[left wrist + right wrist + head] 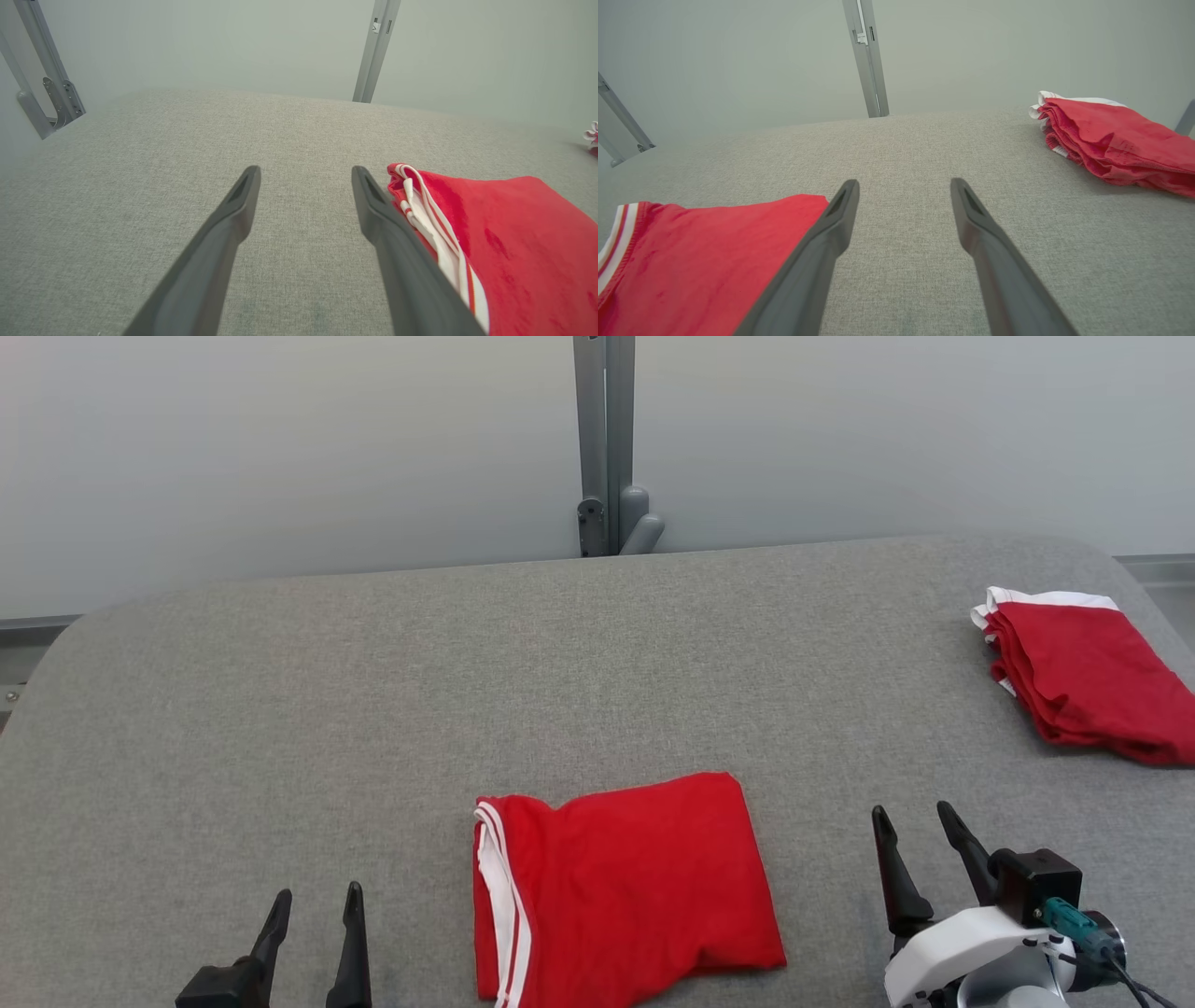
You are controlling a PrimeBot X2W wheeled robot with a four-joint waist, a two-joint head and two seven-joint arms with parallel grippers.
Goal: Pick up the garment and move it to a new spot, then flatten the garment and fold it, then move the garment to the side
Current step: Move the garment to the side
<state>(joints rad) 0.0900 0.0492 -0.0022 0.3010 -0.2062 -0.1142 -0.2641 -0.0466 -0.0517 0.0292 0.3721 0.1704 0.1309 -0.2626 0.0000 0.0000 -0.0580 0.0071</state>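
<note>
Folded red jersey garment with white-striped trim (625,887): near edge cut off by head view's bottom, folds hide inner layers. Stack of folded red-and-white cloth (1088,677): clipped at right edge, layer count unclear. Left gripper (306,170) finger covers part of garment's trim.

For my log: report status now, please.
Left gripper, right gripper open, empty. Garment folded, lying between them. Second red pile far right, not in the way.

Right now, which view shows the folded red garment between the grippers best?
The head view: the garment lies almost whole there, striped trim on its left, only its near edge cut off. The left wrist view catches its trimmed side, cropped by the frame; the right wrist view, its other side, also cropped.
</note>
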